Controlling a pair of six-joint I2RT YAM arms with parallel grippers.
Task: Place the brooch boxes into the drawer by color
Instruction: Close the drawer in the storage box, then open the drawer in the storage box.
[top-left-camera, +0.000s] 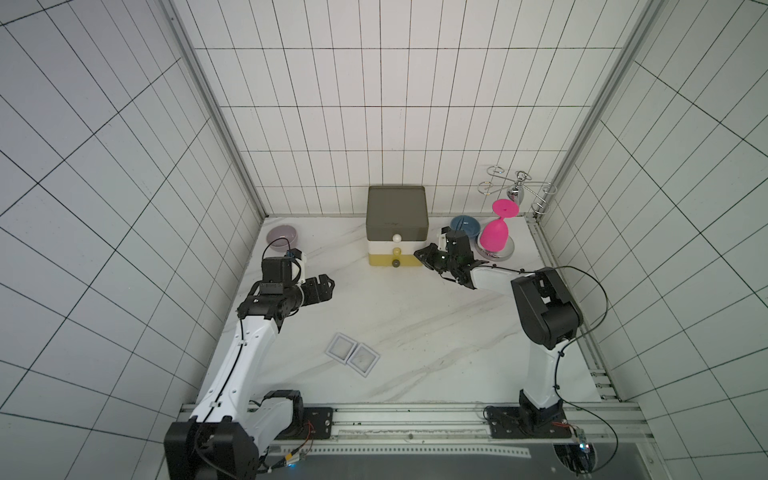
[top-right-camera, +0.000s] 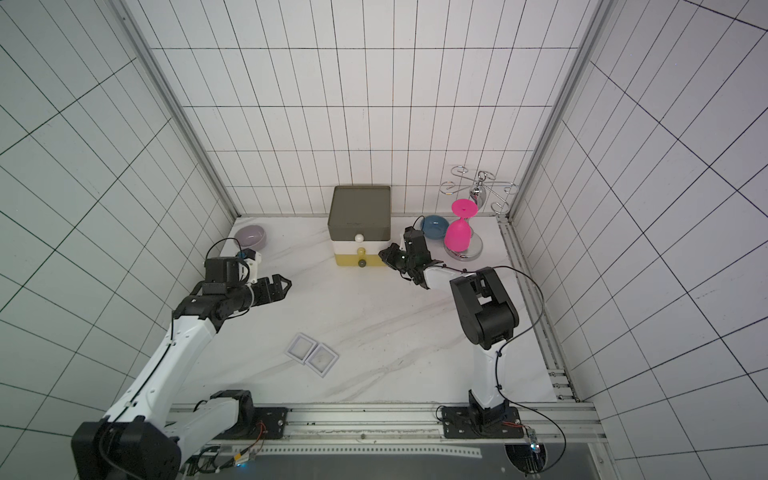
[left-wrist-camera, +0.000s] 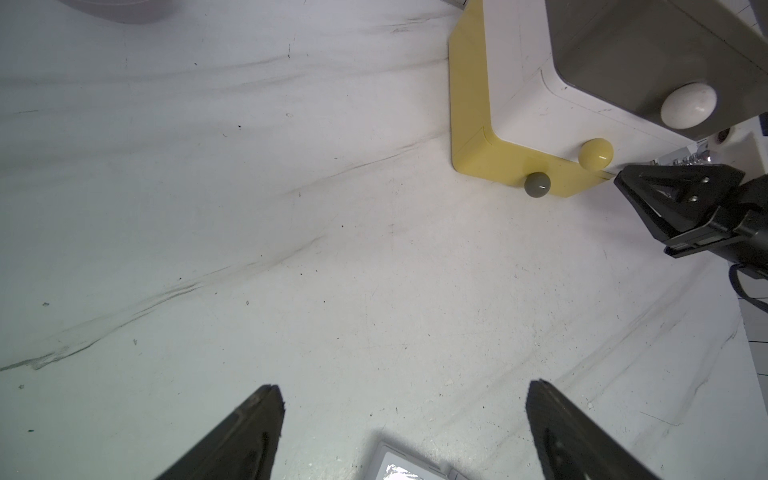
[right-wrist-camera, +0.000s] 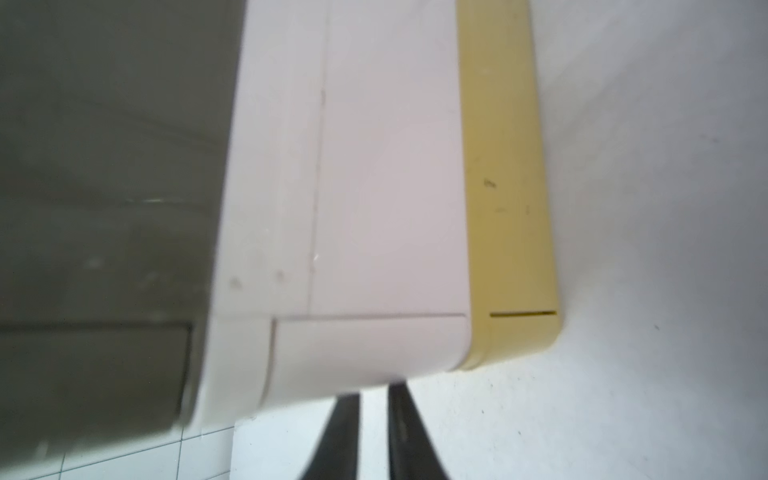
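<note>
The drawer (top-left-camera: 397, 224) (top-right-camera: 359, 224) stands at the back middle of the table: an olive-grey tier on top, white in the middle, yellow at the bottom, all pushed in. Two pale white-lavender brooch boxes (top-left-camera: 340, 347) (top-left-camera: 363, 359) lie side by side on the table toward the front left. My left gripper (top-left-camera: 328, 286) (left-wrist-camera: 404, 386) hovers open and empty between them and the drawer, with one box's corner (left-wrist-camera: 399, 467) below it. My right gripper (top-left-camera: 419, 253) (right-wrist-camera: 374, 392) is at the drawer's right front corner (right-wrist-camera: 374, 187), its fingers a narrow gap apart with nothing between.
A lilac bowl (top-left-camera: 281, 237) sits at the back left. At the back right are a blue bowl (top-left-camera: 464, 226) and an upturned pink goblet (top-left-camera: 496, 232) on a chrome rack (top-left-camera: 517, 187), close behind my right wrist. Tiled walls enclose three sides.
</note>
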